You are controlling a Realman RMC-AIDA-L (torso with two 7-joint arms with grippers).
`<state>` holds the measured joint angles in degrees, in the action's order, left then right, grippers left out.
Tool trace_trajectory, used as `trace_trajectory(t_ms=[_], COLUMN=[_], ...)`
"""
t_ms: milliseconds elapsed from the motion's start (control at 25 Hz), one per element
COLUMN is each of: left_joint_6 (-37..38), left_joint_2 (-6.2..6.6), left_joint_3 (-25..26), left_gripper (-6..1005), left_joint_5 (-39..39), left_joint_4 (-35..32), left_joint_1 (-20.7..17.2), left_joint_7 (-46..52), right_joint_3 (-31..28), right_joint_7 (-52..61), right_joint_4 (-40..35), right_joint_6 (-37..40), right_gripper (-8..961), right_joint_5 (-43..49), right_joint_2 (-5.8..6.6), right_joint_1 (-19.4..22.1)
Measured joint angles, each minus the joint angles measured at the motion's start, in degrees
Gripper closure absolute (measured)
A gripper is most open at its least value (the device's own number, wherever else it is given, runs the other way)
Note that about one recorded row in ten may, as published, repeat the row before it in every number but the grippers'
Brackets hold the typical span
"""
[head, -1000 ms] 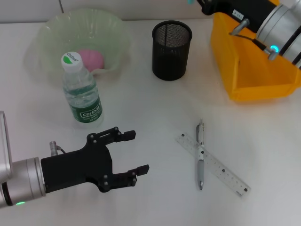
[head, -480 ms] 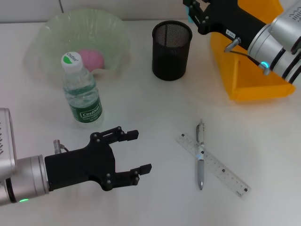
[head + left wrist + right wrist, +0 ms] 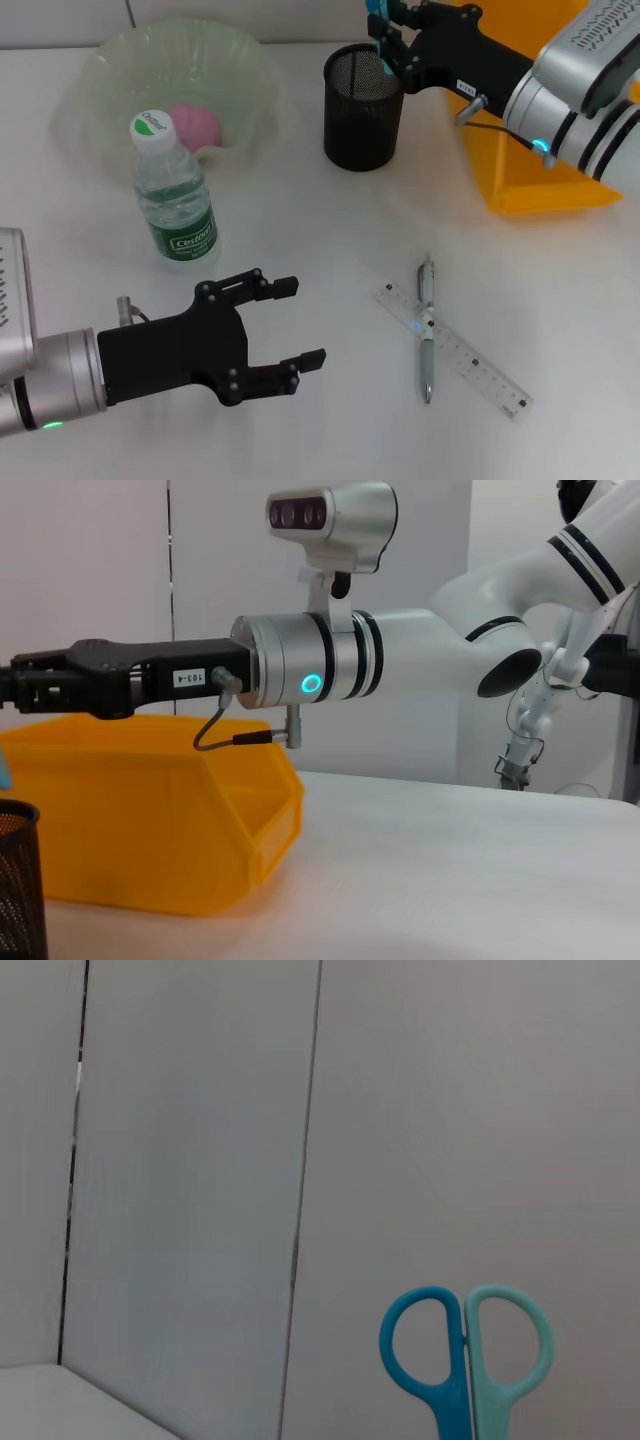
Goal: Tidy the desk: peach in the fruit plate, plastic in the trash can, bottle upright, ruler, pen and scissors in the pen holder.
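The right gripper (image 3: 385, 38) hangs over the far rim of the black mesh pen holder (image 3: 365, 107), clamped on the scissors (image 3: 466, 1360), whose blue and pale-teal handle loops point up in the right wrist view; only a sliver of blue shows beside the fingers in the head view, and the blades are hidden. Just to the right of the holder stands the yellow bin (image 3: 530, 150), partly covered by the right arm that reaches across it. On the near part of the white table (image 3: 300, 230) the pen (image 3: 426, 330) lies across the clear ruler (image 3: 455, 350), the two touching in a cross, well apart from the holder. To the left the water bottle (image 3: 172, 195) stands upright with its cap on, just in front of the pale green fruit plate (image 3: 110, 75), and the pink peach (image 3: 192, 125) rests inside that plate, partly behind the bottle's cap. The left gripper (image 3: 290, 325) hovers low over the near left of the table, its fingers spread apart with nothing between them, near the bottle yet not touching it.
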<state>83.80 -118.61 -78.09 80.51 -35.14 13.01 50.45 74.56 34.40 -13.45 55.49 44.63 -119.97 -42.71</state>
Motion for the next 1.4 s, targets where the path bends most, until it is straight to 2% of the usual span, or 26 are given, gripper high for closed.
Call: trace_trajectory(t_ms=[480,760,880,1000,1040,1080,1160,1200,1240,1280,1400], left_joint_6=[0.1,0.2,0.2,0.2,0.3,0.3,0.6,1.1,1.1,1.1,1.6], left_joint_2=[-0.05,-0.05,-0.04,0.04,0.04,0.05,0.05,0.08,0.08,0.08,0.12], left_joint_3=[-0.2,-0.1,-0.1,0.0,0.0,0.0,0.0,0.0,0.0,0.0,0.4], left_gripper=[202,202,202,202,202,202,202,202,202,202,202], left_joint_5=[0.0,0.0,0.0,0.0,0.0,0.0,0.0,0.0,0.0,0.0,0.0], left_joint_4=[0.0,0.1,0.1,0.0,0.0,-0.1,-0.2,-0.2,-0.2,-0.2,-0.1], left_joint_1=[0.0,0.0,-0.1,-0.5,-0.6,-0.7,-0.8,-0.8,-0.8,-0.8,-0.8], left_joint_7=[-0.2,-0.3,-0.3,-0.3,-0.3,-0.3,-0.3,-0.2,-0.2,-0.2,-0.1], right_joint_3=[5.1,4.5,4.6,5.0,5.0,5.0,3.8,2.6,-1.1,-1.1,-6.5], right_joint_7=[2.3,3.1,4.9,13.4,22.9,22.9,36.3,43.9,61.9,61.9,86.6], right_joint_4=[0.2,-0.4,-2.6,-10.7,-19.8,-19.8,-31.0,-35.7,-46.9,-46.9,-59.5], right_joint_6=[-5.1,-4.9,-2.3,1.7,2.2,2.2,1.6,1.4,2.7,2.7,11.5], right_gripper=[654,591,564,525,510,477,410,376,343,302,180], right_joint_5=[-0.1,-0.9,-0.9,-0.1,3.3,3.3,11.0,16.4,31.1,31.1,56.6], right_joint_2=[0.01,0.01,0.02,0.37,0.72,0.72,0.9,0.89,0.78,0.78,0.83], right_joint_1=[-1.5,-0.5,1.5,7.4,12.6,12.6,17.9,19.6,22.2,22.2,21.2])
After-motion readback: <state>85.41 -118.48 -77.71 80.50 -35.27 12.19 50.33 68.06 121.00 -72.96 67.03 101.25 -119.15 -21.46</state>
